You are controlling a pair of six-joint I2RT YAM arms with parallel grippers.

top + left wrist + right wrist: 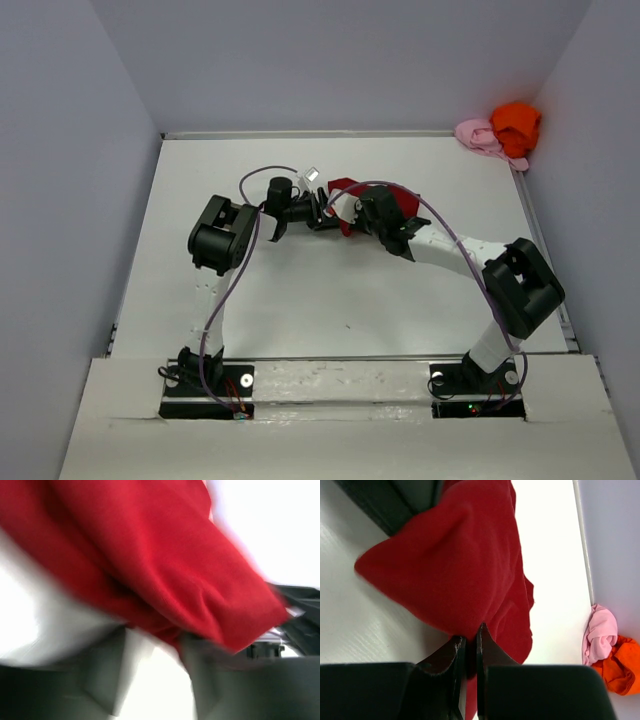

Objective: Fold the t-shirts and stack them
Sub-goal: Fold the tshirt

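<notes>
Dark red cloth t-shirt, bunched at centre of table: right gripper clamps 1 fold, left gripper has jaws apart around another, likely for spreading.

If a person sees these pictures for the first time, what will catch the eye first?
The dark red t-shirt, bunched up near the middle of the table, draws the eye first; the right gripper is shut on a fold of it. Next come the orange t-shirt and the pink t-shirt, crumpled together in the far right corner.
</notes>
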